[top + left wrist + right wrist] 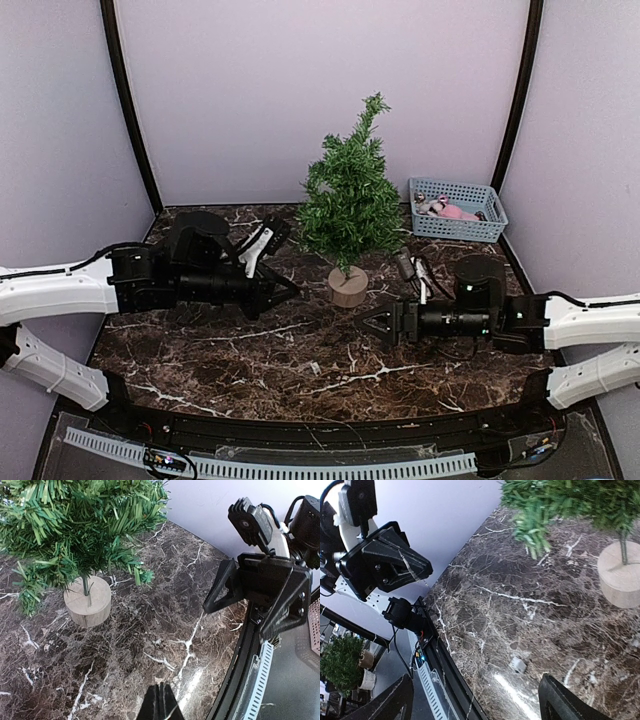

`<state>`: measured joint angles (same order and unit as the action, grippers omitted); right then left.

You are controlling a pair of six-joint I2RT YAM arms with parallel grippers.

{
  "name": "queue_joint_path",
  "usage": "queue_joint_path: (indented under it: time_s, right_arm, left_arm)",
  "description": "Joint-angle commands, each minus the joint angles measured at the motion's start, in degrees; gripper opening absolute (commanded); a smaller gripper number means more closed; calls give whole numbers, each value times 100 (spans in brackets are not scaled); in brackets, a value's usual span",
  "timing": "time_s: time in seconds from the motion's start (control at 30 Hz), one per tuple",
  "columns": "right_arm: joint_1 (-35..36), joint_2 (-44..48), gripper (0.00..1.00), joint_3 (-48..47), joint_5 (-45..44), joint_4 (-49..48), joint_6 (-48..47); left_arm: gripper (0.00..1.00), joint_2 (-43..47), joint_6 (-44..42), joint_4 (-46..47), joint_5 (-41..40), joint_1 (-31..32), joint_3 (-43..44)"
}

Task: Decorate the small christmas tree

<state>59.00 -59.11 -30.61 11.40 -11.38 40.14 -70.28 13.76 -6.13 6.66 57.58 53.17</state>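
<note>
Black right forearm (450,322) lies level near the tree (350,205) (jaws spread wide).

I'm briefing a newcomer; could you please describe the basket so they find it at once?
Start at the dark marble table and go to its far right corner, right of the small christmas tree. The basket is pale blue, rectangular and lattice-walled, the only container, with something pink inside.

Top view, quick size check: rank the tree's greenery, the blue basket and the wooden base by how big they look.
1. Greenery: clearly largest.
2. Basket: wider than the base, though it sits farther back.
3. Wooden base: smallest.
</note>
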Motion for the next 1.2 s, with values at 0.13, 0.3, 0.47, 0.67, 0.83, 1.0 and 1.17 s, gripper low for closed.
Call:
queue_joint_path:
  time_s: [0.13,0.3,0.47,0.67,0.83,1.0,1.17]
  right_arm:
    - [719,-1438,85,-1020,-496,-1259,-637]
    - [940,-2366,81,-1716,-904,-1190,-1060]
    - [956,-2927,66,-1871,-1564,-1561,-1171]
    - [954,-3484,43,-2254,-1382,-1801,-1361]
    - [955,-3390,3,-2330,-1690,-1678,-1383]
    - [941,-2721,0,-2168,-2789,-759,-1467]
    - [911,-1902,0,-1963,-3808,288,-1358]
  left_arm:
    - [0,50,96,-754,159,-10,602]
    - [0,103,100,-804,215,-8,653]
    - [0,236,122,-842,196,-8,635]
    - [0,471,155,-843,269,-9,558]
    - [0,660,127,-1004,-42,-19,569]
    - [0,879,23,-1157,-588,-117,580]
    - [0,796,-141,-1100,-776,-479,819]
